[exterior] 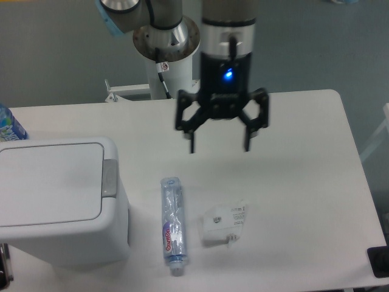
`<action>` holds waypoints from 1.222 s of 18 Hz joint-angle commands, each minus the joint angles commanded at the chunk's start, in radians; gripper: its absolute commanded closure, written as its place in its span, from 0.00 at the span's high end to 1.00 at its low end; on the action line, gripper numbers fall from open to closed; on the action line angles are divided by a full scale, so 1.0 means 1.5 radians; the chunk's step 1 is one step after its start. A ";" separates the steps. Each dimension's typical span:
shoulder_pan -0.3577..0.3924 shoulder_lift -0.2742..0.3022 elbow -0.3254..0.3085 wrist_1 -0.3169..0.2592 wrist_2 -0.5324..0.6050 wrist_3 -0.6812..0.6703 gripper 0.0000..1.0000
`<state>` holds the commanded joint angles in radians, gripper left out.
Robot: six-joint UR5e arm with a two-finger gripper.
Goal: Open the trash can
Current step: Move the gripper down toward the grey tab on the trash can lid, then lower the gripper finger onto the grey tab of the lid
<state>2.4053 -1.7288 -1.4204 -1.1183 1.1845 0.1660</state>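
The trash can (58, 201) is a big white boxy bin at the left front of the table, its flat lid down and a small grey push tab (109, 177) on its right edge. My gripper (219, 146) hangs open above the middle of the table, well to the right of the bin and a bit farther back than the tab. Nothing sits between its black fingers (191, 143).
A clear plastic bottle (171, 225) lies on the table just right of the bin, with a crumpled transparent wrapper (224, 223) beside it. A blue-labelled bottle (8, 126) peeks in at the left edge. The arm's base post (168, 61) stands at the back.
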 joint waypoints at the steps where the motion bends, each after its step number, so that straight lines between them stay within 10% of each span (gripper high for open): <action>1: -0.001 -0.008 0.000 0.001 -0.012 -0.019 1.00; 22: -0.066 -0.043 -0.020 0.011 -0.008 -0.070 1.00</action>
<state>2.3056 -1.7932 -1.4511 -1.1014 1.1720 0.0614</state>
